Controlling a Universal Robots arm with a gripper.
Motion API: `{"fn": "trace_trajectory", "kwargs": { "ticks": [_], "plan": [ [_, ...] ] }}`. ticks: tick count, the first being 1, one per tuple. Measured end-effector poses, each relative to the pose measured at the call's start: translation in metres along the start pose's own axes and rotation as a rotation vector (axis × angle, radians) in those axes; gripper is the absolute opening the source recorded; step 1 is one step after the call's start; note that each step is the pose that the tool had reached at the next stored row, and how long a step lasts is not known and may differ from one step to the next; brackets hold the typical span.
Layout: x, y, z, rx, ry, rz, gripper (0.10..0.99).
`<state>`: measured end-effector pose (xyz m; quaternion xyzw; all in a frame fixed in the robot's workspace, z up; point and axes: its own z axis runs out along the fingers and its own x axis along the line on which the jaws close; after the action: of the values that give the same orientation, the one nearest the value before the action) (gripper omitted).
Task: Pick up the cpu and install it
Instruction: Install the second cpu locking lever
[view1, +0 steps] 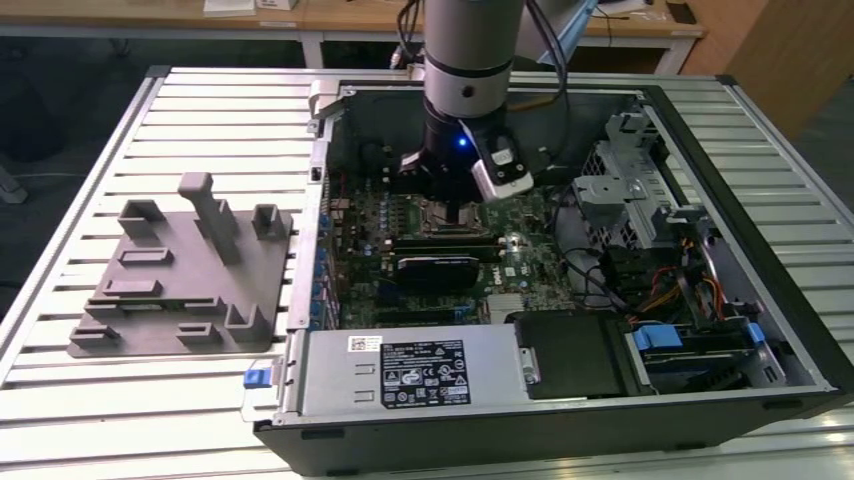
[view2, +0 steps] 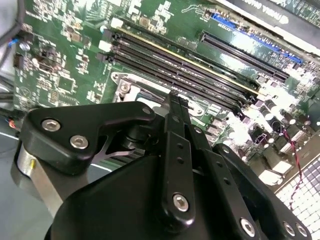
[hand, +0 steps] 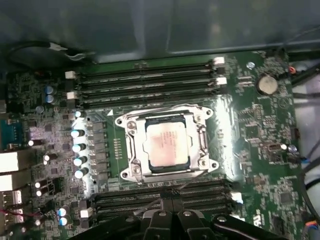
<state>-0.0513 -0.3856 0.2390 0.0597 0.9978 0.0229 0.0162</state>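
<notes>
One cpu (hand: 167, 144) sits flat in the single socket frame (hand: 131, 172), centre of the first wrist view: placement looks done, seating unconfirmed. Gripper (hand: 172, 216) at bottom centre, fingers together, holding nothing, clear of the chip. Four memory slots above the socket.

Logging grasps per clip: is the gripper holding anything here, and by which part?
Nothing is held. The gripper has its fingers together, and the small square silver-topped cpu lies apart in the metal socket frame.

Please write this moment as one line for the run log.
gripper: shut, holds nothing | cpu: seated in socket | arm: above motherboard inside case
</notes>
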Motion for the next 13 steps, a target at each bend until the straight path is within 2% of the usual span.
{"fn": "trace_trajectory", "kwargs": {
  "ticks": [5,10,13],
  "plan": [
    [0.0045,-0.0025,0.0035,-0.036,0.0045,-0.006,0.106],
    [0.0066,-0.0097,0.0055,-0.054,0.0066,-0.005,0.106],
    [0.0078,-0.0145,0.0067,-0.068,0.0082,-0.005,0.106]
  ]
}}
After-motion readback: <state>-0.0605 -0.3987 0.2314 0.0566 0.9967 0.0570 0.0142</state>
